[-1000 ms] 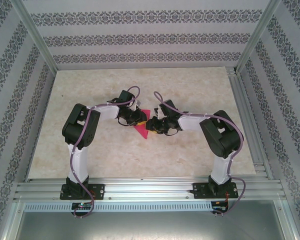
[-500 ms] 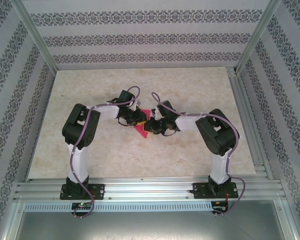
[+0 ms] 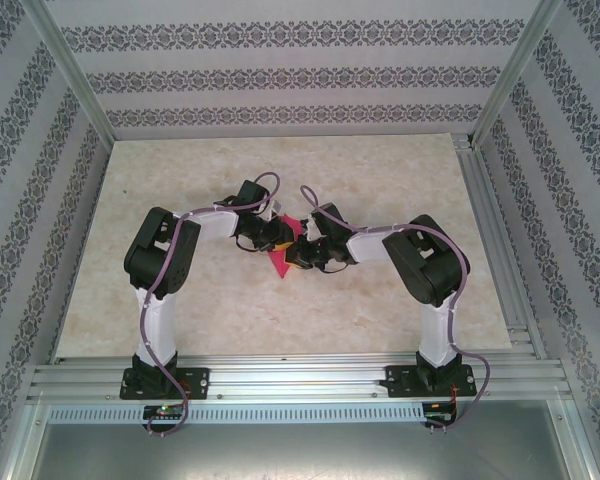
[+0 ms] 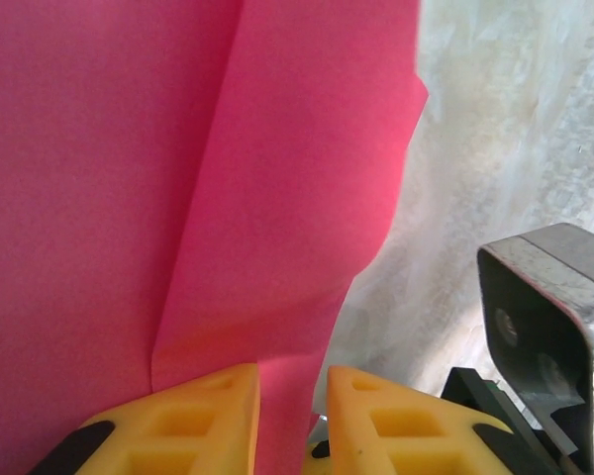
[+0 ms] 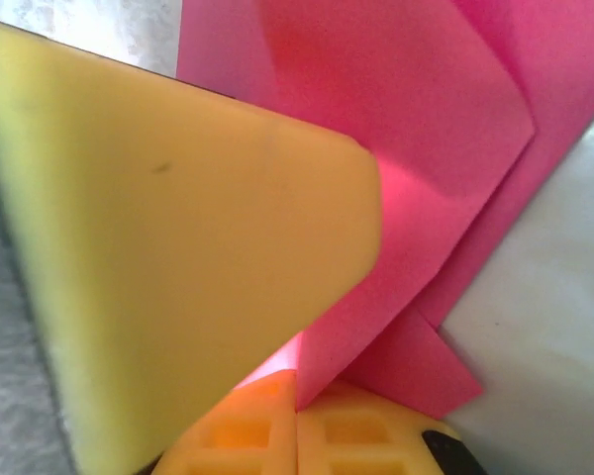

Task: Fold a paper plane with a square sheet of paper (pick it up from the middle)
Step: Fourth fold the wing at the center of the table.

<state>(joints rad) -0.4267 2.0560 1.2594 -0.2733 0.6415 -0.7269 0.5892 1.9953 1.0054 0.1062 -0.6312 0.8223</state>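
The square sheet of paper [image 3: 283,262] is magenta-pink, creased and partly folded, and lies mid-table between both grippers. My left gripper [image 3: 276,236] is on its left part. In the left wrist view its yellow fingers [image 4: 193,421] stand a little apart, with the paper [image 4: 178,178] showing in the gap of the left gripper [image 4: 293,421]. My right gripper [image 3: 298,254] meets the sheet from the right. In the right wrist view this gripper [image 5: 297,430] is shut, a folded flap of the paper [image 5: 426,129] pinched in its seam. A big yellow finger [image 5: 178,247] of the left gripper looms close beside it.
The marbled tabletop [image 3: 380,180] is bordered by aluminium rails [image 3: 500,240] at the right and along the near edge. Patterned walls close off the back and both sides. A grey metal part [image 4: 549,317] of the other arm sits close at the left wrist view's right.
The right arm has pushed left toward the paper, and its jaws have closed on the flap. The left arm has stayed put.
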